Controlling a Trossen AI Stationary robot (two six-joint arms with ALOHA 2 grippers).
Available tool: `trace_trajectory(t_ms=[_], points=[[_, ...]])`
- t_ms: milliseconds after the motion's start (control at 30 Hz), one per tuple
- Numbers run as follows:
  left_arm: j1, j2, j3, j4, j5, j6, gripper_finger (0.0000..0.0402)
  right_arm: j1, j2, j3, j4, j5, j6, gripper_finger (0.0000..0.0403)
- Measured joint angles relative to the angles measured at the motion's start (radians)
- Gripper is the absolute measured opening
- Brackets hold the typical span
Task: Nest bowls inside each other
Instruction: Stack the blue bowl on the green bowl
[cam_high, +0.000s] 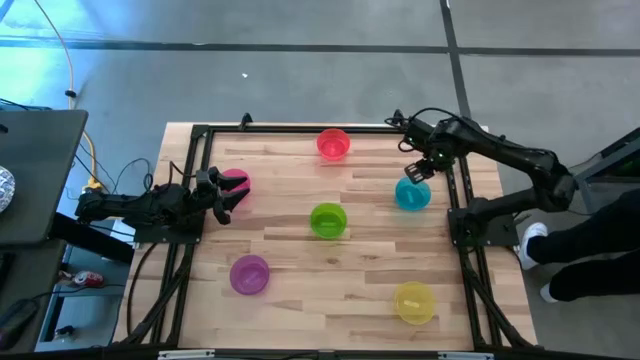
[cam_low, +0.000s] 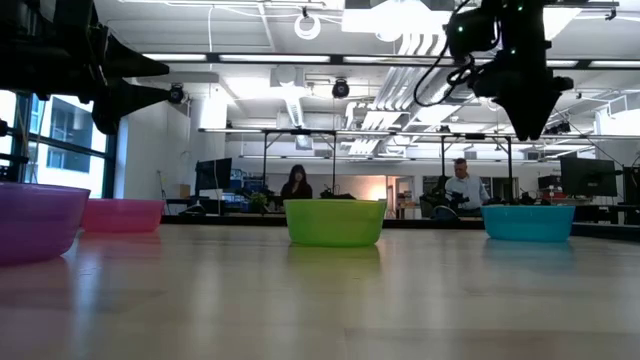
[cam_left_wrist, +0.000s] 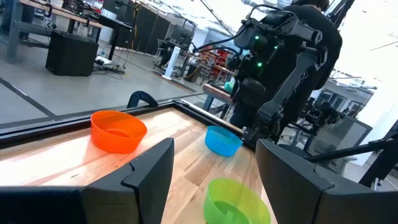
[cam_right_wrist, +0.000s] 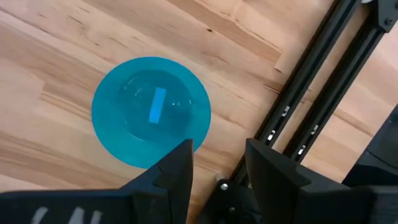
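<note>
On the bare wood table (cam_high: 300, 250) your right gripper (cam_high: 418, 171), fingers apart, hangs just above the blue bowl (cam_high: 412, 195); next, lower and grip its rim, while the left gripper (cam_high: 222, 199), also apart, waits by the pink bowl (cam_high: 237, 178)

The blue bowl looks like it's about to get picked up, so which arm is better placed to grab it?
The right arm, probably. Its gripper hangs just above the blue bowl, jaws open, looking straight down into it. The left gripper is across the table beside the pink bowl, so that one suits it better.
</note>
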Motion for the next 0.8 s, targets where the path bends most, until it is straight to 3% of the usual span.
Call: trace_trajectory(t_ms=[267,500,800], points=[[0.0,0.0,0.0,0.0,0.0,-0.006,0.0216,-0.058,0.09,0.0,0.004,0.007,-0.058,0.014],[0.0,0.0,0.0,0.0,0.0,-0.001,0.0216,-0.084,0.157,0.0,0.082,0.005,-0.302,0.014],[0.0,0.0,0.0,0.0,-0.003,-0.011,0.0216,-0.091,0.196,0.0,0.14,-0.11,-0.628,0.014]])
